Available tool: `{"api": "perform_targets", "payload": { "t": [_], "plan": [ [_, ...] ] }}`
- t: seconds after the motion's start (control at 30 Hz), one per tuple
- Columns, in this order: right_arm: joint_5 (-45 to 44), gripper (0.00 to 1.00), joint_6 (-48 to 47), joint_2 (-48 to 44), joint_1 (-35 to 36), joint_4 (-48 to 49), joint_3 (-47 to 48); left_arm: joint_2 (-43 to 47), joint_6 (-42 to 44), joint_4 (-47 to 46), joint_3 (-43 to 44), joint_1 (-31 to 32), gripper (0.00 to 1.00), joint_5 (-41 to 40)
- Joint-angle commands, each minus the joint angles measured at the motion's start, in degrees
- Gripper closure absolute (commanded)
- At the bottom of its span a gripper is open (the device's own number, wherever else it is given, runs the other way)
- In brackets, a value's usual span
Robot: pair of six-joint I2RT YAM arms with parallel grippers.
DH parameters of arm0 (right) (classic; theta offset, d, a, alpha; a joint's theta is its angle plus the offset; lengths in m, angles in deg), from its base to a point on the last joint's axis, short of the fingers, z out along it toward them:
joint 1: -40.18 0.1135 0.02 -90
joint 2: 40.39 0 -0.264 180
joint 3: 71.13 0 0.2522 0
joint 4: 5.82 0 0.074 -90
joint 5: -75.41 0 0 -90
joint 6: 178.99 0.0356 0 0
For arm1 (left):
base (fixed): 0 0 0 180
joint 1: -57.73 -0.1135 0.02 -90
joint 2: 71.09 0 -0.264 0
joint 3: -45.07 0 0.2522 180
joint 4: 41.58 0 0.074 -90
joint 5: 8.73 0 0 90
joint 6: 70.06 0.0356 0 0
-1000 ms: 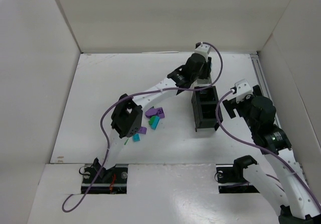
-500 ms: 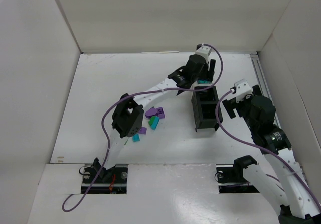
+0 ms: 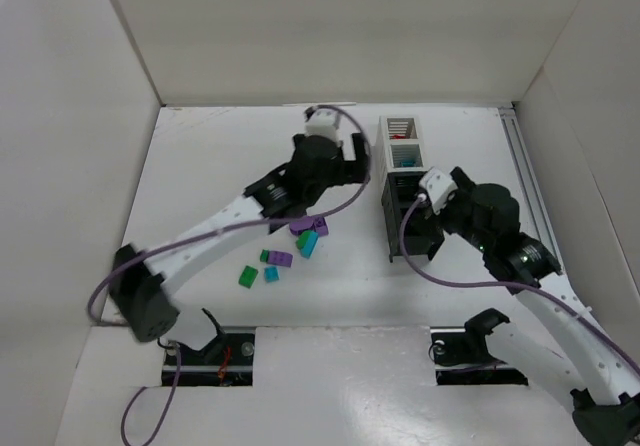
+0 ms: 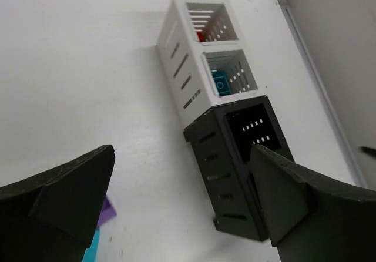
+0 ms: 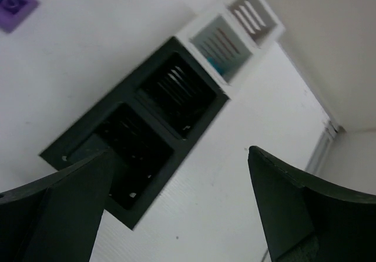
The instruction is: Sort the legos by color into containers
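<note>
The containers (image 3: 388, 188) stand in a row right of centre, two white at the far end and two black nearer. In the left wrist view the far white bin (image 4: 176, 15) holds something red and the second white bin (image 4: 202, 91) holds a cyan lego (image 4: 220, 84). Loose legos lie left of the row: purple (image 3: 302, 224), cyan (image 3: 308, 245), purple (image 3: 281, 258), green (image 3: 247, 277), cyan (image 3: 271, 274). My left gripper (image 3: 352, 166) (image 4: 182, 150) hangs open and empty left of the white bins. My right gripper (image 3: 418, 216) (image 5: 180, 151) is open and empty over the black bins (image 5: 153, 118).
White walls close in the table on the left, back and right. A rail (image 3: 522, 161) runs along the right edge. The left arm's purple cable (image 3: 215, 231) loops above the table near the loose bricks.
My left gripper opened and swung left, away from above the white bins, uncovering them. My right gripper moved left to above the black bins.
</note>
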Motion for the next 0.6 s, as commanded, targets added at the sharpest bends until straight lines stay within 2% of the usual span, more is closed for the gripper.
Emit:
{"api": "perform_targets", "payload": {
  "t": [0.0,0.03,0.07,0.13,0.23,0.37,0.57],
  "plan": [
    [1.72,0.00,-0.10,5.00,8.54,2.67,1.79,14.98,-14.31,8.19,-12.31,0.58,0.00,-12.24],
    [0.32,0.00,1.31,6.24,11.10,3.19,1.80,18.06,-23.23,11.79,-15.24,1.10,0.00,-14.17],
    [-1.61,0.00,2.89,7.38,13.74,4.06,1.80,24.27,-26.89,17.40,-18.14,1.11,0.00,-15.75],
    [-1.63,0.00,6.58,11.50,21.39,11.58,0.14,32.80,-34.96,22.34,-26.55,1.64,0.00,-15.77],
    [-3.38,0.00,10.71,20.18,30.25,14.95,1.00,40.22,-37.81,22.90,-34.48,2.25,0.00,-13.23],
    [-9.27,0.00,16.60,30.65,37.48,16.19,3.99,47.88,-42.47,27.37,-37.06,2.25,0.00,-12.17],
    [-6.39,0.03,14.17,44.29,47.50,28.39,8.82,51.57,-53.89,40.73,-35.32,2.25,0.00,-16.38]
  ]
}}
